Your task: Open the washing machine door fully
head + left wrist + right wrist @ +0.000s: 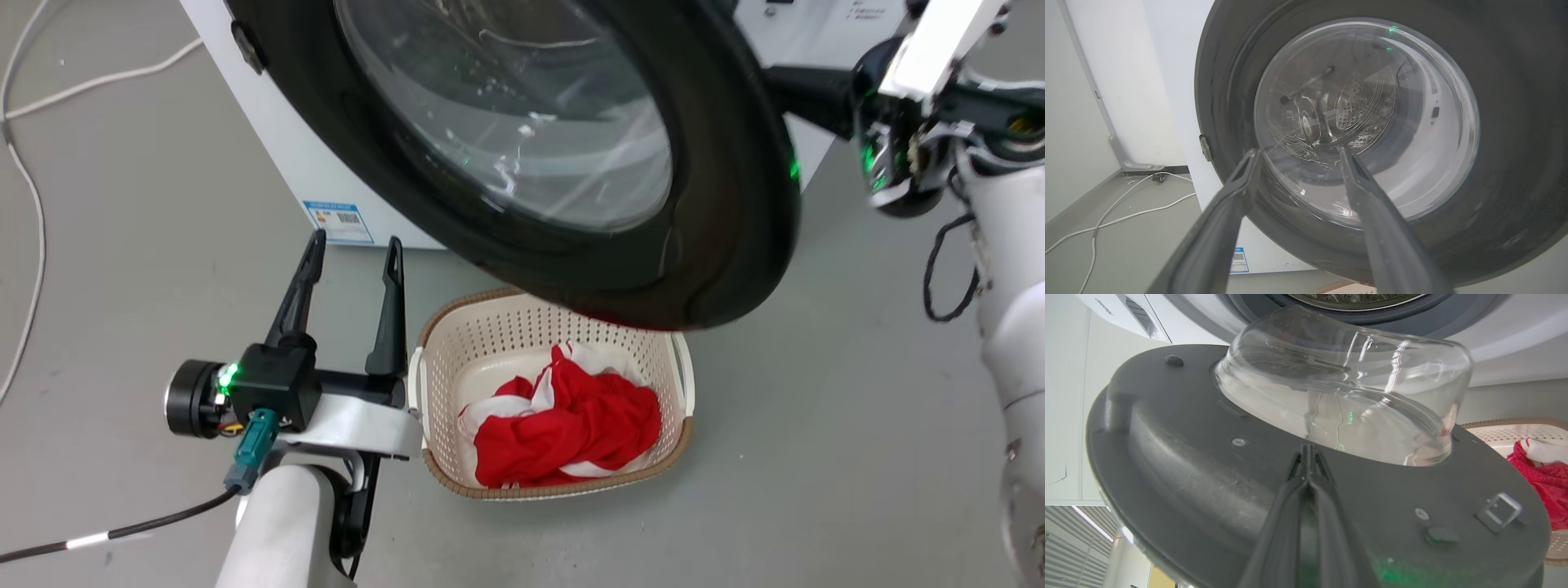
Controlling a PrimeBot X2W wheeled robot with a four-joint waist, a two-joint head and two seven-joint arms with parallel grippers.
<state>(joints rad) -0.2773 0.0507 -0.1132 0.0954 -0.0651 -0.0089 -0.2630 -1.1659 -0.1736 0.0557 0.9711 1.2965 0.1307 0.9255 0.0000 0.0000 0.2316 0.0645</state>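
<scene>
The washing machine door, a glossy black disc with a clear glass centre, stands partly swung out from the white machine and hangs over the basket. My left gripper is open and empty, in front of the door's outer face and apart from it. In the left wrist view the left gripper points at the glass. My right gripper is shut, its tips against the door's grey inner face, just below the bulging glass bowl. In the head view the right wrist reaches behind the door's right edge.
A beige perforated basket holding red and white cloth stands on the grey floor under the door's lower edge. White cables trail over the floor at the left. A latch loop sticks out from the door's inner rim.
</scene>
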